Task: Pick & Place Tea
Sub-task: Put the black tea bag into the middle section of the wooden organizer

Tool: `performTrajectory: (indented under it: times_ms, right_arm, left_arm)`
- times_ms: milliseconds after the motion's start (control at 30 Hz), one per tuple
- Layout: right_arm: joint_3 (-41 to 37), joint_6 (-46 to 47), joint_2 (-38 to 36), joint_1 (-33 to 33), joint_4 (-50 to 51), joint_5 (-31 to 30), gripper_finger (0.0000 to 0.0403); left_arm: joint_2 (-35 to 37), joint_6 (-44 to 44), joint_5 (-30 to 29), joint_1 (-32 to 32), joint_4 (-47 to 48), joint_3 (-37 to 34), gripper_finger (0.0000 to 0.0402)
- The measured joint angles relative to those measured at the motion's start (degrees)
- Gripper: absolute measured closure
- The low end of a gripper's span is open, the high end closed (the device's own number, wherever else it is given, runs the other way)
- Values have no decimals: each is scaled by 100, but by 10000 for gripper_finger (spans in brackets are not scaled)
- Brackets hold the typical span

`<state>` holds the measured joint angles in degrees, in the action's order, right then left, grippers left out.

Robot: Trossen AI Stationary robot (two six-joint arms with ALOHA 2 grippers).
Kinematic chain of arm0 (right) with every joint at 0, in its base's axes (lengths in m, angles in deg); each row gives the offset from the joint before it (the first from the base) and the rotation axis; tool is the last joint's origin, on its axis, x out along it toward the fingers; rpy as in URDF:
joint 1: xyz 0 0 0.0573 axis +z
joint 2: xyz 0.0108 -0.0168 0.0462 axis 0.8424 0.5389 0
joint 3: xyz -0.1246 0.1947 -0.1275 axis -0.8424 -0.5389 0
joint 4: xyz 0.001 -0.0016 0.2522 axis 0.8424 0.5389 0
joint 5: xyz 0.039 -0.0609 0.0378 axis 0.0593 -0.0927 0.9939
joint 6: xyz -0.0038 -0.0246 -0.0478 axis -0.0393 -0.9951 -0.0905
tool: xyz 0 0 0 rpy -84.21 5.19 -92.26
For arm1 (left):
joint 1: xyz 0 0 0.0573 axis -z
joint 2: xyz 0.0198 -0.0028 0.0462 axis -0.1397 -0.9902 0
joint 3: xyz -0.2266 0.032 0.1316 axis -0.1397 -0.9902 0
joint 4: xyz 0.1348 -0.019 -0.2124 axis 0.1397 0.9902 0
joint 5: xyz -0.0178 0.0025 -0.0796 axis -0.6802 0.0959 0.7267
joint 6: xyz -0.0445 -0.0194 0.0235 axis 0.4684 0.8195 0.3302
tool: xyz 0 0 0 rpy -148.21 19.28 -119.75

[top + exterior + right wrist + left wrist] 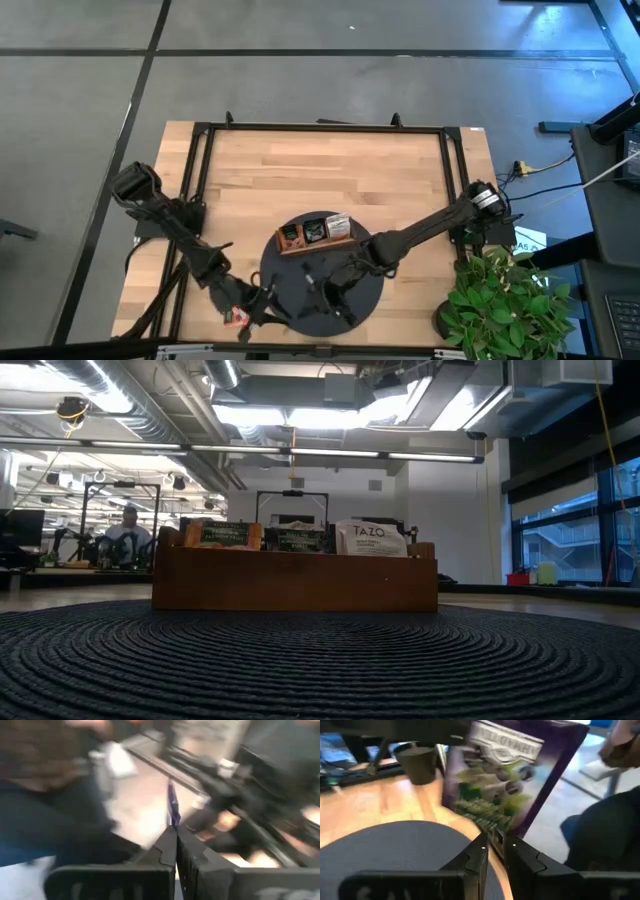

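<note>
My left gripper (268, 300) is over the near left rim of the round dark mat (362, 298), shut on a purple tea sachet with a green picture (502, 780). My right gripper (325, 292) is over the mat's middle, shut on a purple sachet seen edge-on (173, 805). Whether both hold the same sachet I cannot tell. The wooden tray (315, 245) stands on the mat's far edge with sachets upright in its three compartments (372, 538). An orange-red sachet (237, 318) lies flat on the table by the left gripper. My left gripper (495, 852) pinches the purple sachet by its lower edge (496, 834) between the two fingers. The sachet stands up beyond the fingertips, tilted and lifted clear of the mat. My right gripper (176, 832) pinches the lower end of a thin purple sachet (173, 820) between its shut fingers. The sachet sticks out past the fingertips, edge-on to the camera.
The mat (320, 660) fills the table's near middle, with the tray's wall (295, 585) at its far side. A potted plant (500, 300) stands at the table's near right corner. A person stands close beyond the near edge (55, 820). Bare wood lies beyond the tray.
</note>
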<state>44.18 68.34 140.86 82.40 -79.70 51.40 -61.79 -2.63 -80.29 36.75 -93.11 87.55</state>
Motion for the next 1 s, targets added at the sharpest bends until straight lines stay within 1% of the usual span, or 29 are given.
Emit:
performTrajectory:
  times_ms: [67,100,167,233,267,333,433,500,567,633,700,733,800,1000]
  right_arm:
    - [0,151,-208,109,333,-729,397]
    - [0,257,-293,172,419,-1066,397]
    - [1,438,-431,347,455,-1947,397]
    - [5,581,-477,514,416,-2811,397]
    - [5,623,-477,578,430,-3113,397]
    - [0,794,-467,675,452,-3330,397]
    - [0,1057,-437,806,431,-3426,397]
    - [0,1070,-425,933,450,-3711,397]
    - [0,1065,-425,1060,435,-4236,397]
    - [0,1049,-425,1186,415,-4955,397]
    - [0,1064,-425,1277,416,-5484,397]
    - [0,1069,-425,1309,415,-5619,397]
    - [0,1077,-425,1343,415,-5668,397]
    - [0,1384,-425,1352,420,-5449,397]
  left_arm:
    - [84,-34,-279,179,226,0,347]
    - [90,-61,-329,268,264,0,346]
    - [90,-148,-499,427,255,0,344]
    - [89,-279,-795,510,213,0,343]
    - [90,-333,-976,520,212,0,343]
    - [89,-314,-1398,522,201,0,343]
    - [89,-116,-2082,496,192,0,343]
    - [89,-63,-2363,490,211,0,343]
    - [89,-103,-2518,485,211,0,345]
    - [89,-217,-2545,485,211,0,346]
    - [89,-374,-2545,489,211,0,347]
    - [89,-442,-2545,489,209,0,347]
    - [89,-555,-2545,484,184,0,347]
    - [89,-468,-2589,386,163,0,343]
